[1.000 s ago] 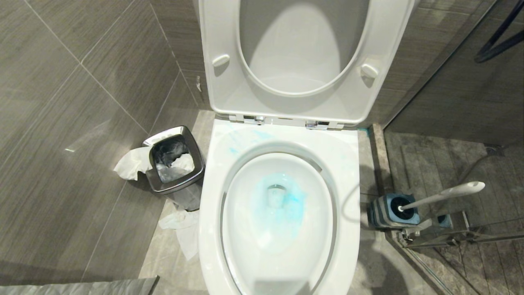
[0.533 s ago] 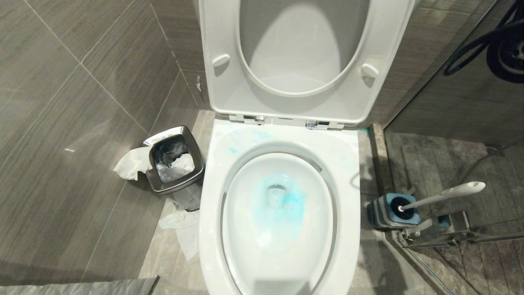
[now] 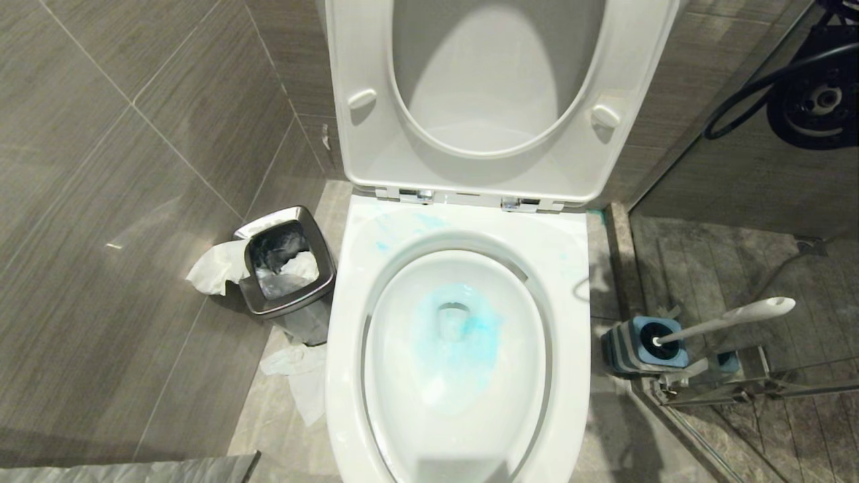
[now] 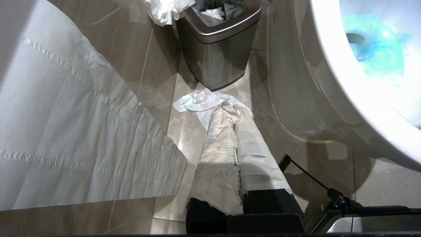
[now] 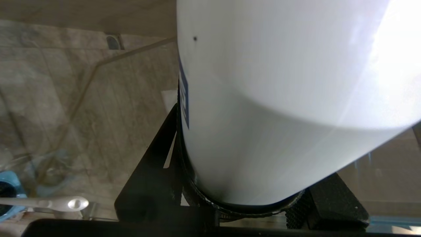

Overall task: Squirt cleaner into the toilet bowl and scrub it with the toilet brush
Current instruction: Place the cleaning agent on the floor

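The toilet bowl [image 3: 463, 362] stands open, its seat and lid [image 3: 496, 94] tipped up against the wall. Blue cleaner [image 3: 463, 329] tints the water at the drain and streaks the back of the rim, so the squirting looks done. Nothing shows any scrubbing yet: the tint sits in one pool and in streaks above it.

Left of the bowl, a steel bin [image 3: 285, 268] holds a dark liner and tissue, with more tissue [image 3: 298, 379] on the floor before it.

The right gripper [image 5: 243, 197] is clamped round a large white bottle [image 5: 279, 98] with a blue label edge. That is probably the cleaner's container, though too little of it shows to be sure. In the head view only a dark part of that arm [image 3: 812, 100] appears at the upper right, beyond the glass partition. The bottle has to be put down before this arm can take anything else.

The left gripper [image 4: 238, 131] hangs low by the bowl's side, its paper-wrapped fingers [image 4: 217, 148] pressed together on nothing.

The brush [image 3: 728, 316] waits untouched on the floor right of the bowl, its handle leaning out of the blue holder [image 3: 644, 343], well apart from both grippers. Fetching it and scrubbing the basin are what remain: roughly half the job.
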Tool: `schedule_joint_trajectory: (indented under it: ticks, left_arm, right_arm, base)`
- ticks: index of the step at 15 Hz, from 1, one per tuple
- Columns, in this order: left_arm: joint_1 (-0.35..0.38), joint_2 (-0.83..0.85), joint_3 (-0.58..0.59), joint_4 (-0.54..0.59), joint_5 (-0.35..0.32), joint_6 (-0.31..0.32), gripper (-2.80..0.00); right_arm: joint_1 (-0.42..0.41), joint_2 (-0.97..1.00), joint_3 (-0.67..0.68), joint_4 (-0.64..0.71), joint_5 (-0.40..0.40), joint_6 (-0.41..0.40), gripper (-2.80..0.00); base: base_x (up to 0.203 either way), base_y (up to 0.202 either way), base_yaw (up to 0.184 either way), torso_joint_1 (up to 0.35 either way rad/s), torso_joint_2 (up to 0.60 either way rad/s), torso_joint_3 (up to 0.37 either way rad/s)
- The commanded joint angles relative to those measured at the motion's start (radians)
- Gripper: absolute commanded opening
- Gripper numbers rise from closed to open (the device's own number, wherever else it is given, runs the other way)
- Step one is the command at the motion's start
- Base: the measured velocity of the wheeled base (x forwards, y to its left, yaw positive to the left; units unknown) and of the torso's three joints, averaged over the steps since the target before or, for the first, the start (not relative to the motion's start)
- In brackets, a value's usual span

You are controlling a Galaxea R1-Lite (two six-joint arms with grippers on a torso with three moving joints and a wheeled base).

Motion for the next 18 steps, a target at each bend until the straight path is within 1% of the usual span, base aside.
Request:
schedule_joint_trajectory:
  ticks: [1,2,4,7,9,12,15,16,18]
  left_arm:
    - [0.0,0.001,0.002,0.0,0.001,0.0,-2.8]
    - [0.0,0.001,0.002,0.0,0.001,0.0,-2.8]
    - [0.0,0.001,0.002,0.0,-0.001,0.0,-2.8]
    - [0.0,0.001,0.002,0.0,0.0,0.0,-2.8]
    - [0.0,0.001,0.002,0.0,-0.001,0.0,-2.8]
    - [0.0,0.001,0.002,0.0,0.001,0.0,-2.8]
    - [0.0,0.001,0.002,0.0,0.001,0.0,-2.8]
    - [0.0,0.001,0.002,0.0,0.001,0.0,-2.8]
    - [0.0,0.001,0.002,0.0,-0.001,0.0,-2.8]
  right_arm:
    - [-0.043,-0.002,0.03,0.017,-0.009,-0.014,-2.8]
    - [-0.071,-0.022,0.053,0.095,-0.009,-0.015,-2.8]
    - [-0.095,-0.045,0.07,0.238,-0.009,-0.015,-2.8]
    - [-0.096,-0.061,0.083,0.342,-0.009,-0.017,-2.8]
    - [-0.09,-0.058,0.082,0.299,-0.009,-0.014,-2.8]
    - [-0.078,-0.049,0.061,0.17,-0.009,-0.014,-2.8]
    - [-0.069,-0.02,0.041,-0.005,-0.009,-0.014,-2.8]
    - [-0.061,0.007,0.01,-0.009,-0.009,-0.005,-2.8]
    - [-0.023,0.022,0.004,-0.01,-0.009,0.106,-2.8]
  base:
    - [0.0,0.0,0.0,0.0,0.0,0.0]
    - [0.0,0.0,0.0,0.0,0.0,0.0]
    - [0.0,0.0,0.0,0.0,0.0,0.0]
    - [0.0,0.0,0.0,0.0,0.0,0.0]
    - [0.0,0.0,0.0,0.0,0.0,0.0]
    - [0.0,0.0,0.0,0.0,0.0,0.0]
    - [0.0,0.0,0.0,0.0,0.0,0.0]
    - [0.0,0.0,0.0,0.0,0.0,0.0]
    - [0.0,0.0,0.0,0.0,0.0,0.0]
